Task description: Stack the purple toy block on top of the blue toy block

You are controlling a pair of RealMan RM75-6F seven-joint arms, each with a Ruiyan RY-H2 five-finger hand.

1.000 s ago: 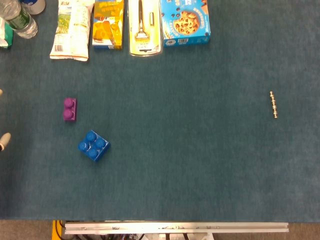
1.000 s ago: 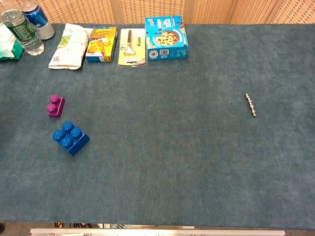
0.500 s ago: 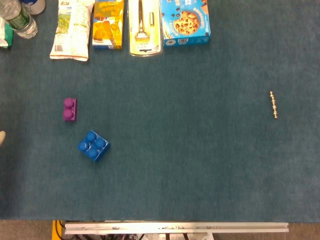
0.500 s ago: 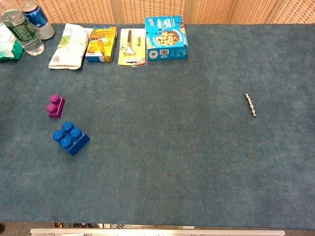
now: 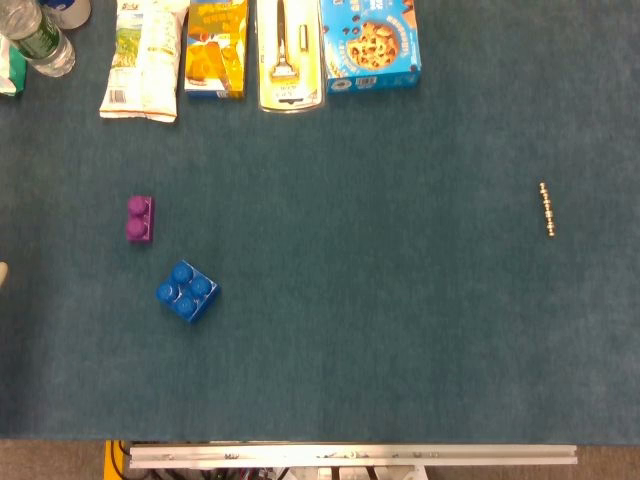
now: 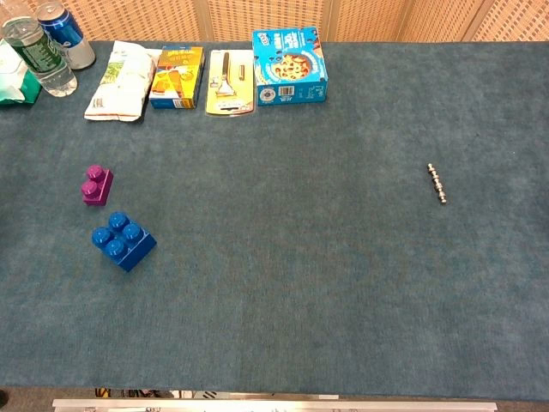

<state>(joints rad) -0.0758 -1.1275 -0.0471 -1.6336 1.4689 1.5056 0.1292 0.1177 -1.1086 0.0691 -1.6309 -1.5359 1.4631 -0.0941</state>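
Head view: purple toy block on the blue-green table, studs up, near but apart from the blue toy block. My left hand: a sliver at the frame edge, posture cannot be told. Right hand unseen.

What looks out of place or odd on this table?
Only the small beaded metal piece, lying alone far to the right while the packets line the far edge. The blue toy block sits turned at an angle, apart from the purple toy block. Nothing is spilled or broken.
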